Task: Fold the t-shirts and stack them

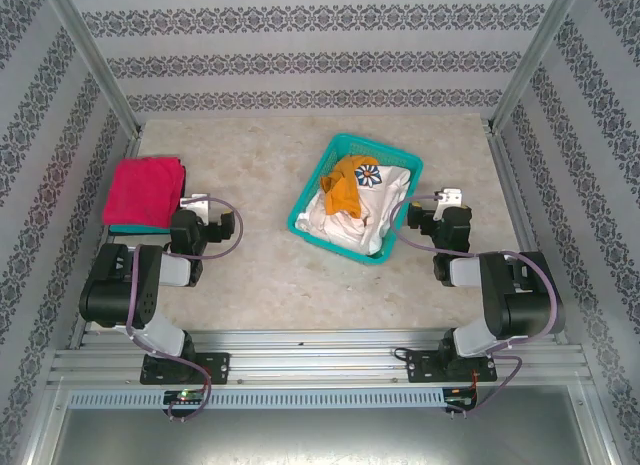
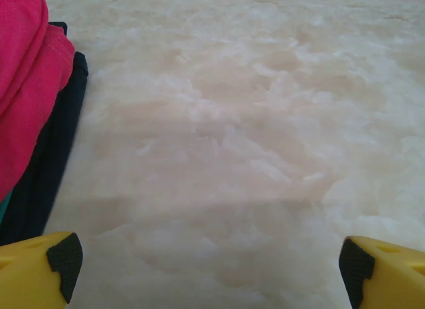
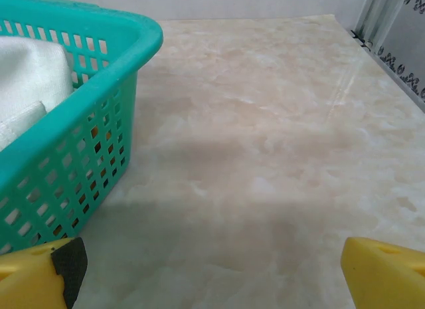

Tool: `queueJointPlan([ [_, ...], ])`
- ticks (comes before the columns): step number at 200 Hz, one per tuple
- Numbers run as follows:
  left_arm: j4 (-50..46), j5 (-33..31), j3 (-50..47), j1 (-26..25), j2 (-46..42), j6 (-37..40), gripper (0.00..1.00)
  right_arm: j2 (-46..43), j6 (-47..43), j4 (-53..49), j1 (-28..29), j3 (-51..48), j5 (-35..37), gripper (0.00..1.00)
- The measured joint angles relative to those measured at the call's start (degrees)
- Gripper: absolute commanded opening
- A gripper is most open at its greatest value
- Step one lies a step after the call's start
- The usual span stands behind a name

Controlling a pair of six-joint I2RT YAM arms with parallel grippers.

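Note:
A folded magenta t-shirt (image 1: pixel 145 188) lies at the table's left edge on top of a teal one (image 1: pixel 140 228) and a dark layer (image 2: pixel 46 156); its hem also fills the left of the left wrist view (image 2: pixel 26 83). A crumpled mustard-orange t-shirt (image 1: pixel 345 185) lies in the teal lattice basket (image 1: pixel 310 228) on pale cloth (image 1: pixel 350 225) with a round logo. My left gripper (image 1: pixel 195 201) rests just right of the stack, open, its yellow fingertips (image 2: pixel 40 269) wide apart over bare table. My right gripper (image 1: pixel 450 198) sits right of the basket, open and empty.
The basket wall (image 3: pixel 73 149) stands close on the left of the right gripper, white cloth (image 3: pixel 30 76) inside it. Metal frame posts (image 1: pixel 95 65) and patterned walls enclose the marble table (image 1: pixel 250 175). A rail (image 1: pixel 320 345) runs along the near edge.

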Motion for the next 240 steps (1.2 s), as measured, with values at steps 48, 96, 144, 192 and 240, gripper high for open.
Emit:
queueJointPlan([
  [48,0.0,0.0,0.0,0.0,0.0,0.0,1.0,0.0,0.0,0.0,0.0,0.0,-0.2,0.98],
  [96,0.0,0.0,0.0,0.0,0.0,0.0,1.0,0.0,0.0,0.0,0.0,0.0,-0.2,0.98],
  [144,0.0,0.0,0.0,0.0,0.0,0.0,1.0,0.0,0.0,0.0,0.0,0.0,-0.2,0.98],
  [192,-0.2,-0.4,0.0,0.0,-0.6,0.0,1.0,-0.5,0.0,-0.3,0.0,0.0,-0.6,0.98],
  [240,-7.4,-0.4,1.2,-0.1,-12.7,0.0,1.0,-9.2,0.0,-5.4,0.1,0.0,-0.6,0.98],
])
